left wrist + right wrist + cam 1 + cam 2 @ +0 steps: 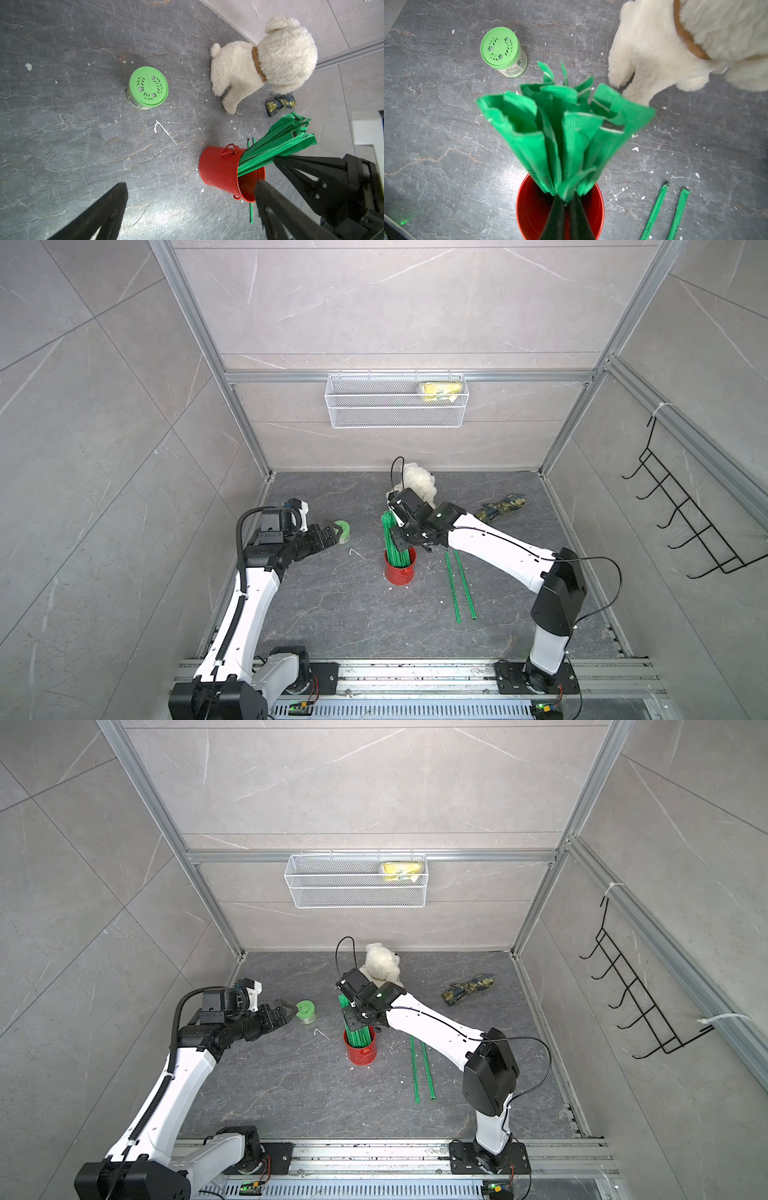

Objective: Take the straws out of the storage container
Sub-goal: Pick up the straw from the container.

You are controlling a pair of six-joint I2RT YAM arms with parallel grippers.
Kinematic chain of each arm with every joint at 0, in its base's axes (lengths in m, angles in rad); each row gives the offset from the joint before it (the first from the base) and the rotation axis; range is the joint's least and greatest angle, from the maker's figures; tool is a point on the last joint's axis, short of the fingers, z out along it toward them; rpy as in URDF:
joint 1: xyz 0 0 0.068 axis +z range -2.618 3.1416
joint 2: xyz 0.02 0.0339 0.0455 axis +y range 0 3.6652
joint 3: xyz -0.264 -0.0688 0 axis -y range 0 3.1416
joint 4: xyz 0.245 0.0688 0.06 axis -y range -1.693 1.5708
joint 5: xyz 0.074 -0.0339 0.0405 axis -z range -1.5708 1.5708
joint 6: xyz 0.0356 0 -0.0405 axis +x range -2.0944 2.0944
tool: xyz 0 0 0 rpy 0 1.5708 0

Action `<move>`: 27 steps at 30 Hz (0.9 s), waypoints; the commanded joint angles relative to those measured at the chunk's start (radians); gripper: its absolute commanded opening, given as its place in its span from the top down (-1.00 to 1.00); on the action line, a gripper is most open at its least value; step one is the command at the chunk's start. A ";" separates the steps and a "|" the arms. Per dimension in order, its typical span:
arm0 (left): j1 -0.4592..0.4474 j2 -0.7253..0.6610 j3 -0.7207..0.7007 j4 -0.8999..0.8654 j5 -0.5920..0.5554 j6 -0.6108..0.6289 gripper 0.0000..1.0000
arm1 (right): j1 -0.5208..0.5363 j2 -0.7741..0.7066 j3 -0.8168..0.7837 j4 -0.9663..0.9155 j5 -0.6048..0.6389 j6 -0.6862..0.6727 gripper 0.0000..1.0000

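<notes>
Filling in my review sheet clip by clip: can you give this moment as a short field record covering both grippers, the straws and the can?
right gripper: shut at the near edge of the bundle of straws, just above the rim of the red can
left gripper: open, empty, close to the green-lidded jar
bundle of straws: standing in the red can, fanned out at the top
two loose straws: lying side by side on the floor beside the can
red can: upright
task state: not done
bystanders: plush dog, patterned pouch
</notes>
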 commanded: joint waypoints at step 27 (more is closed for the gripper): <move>-0.001 -0.005 0.042 -0.013 0.036 0.024 -0.99 | 0.001 -0.166 0.173 -0.204 -0.013 -0.034 0.85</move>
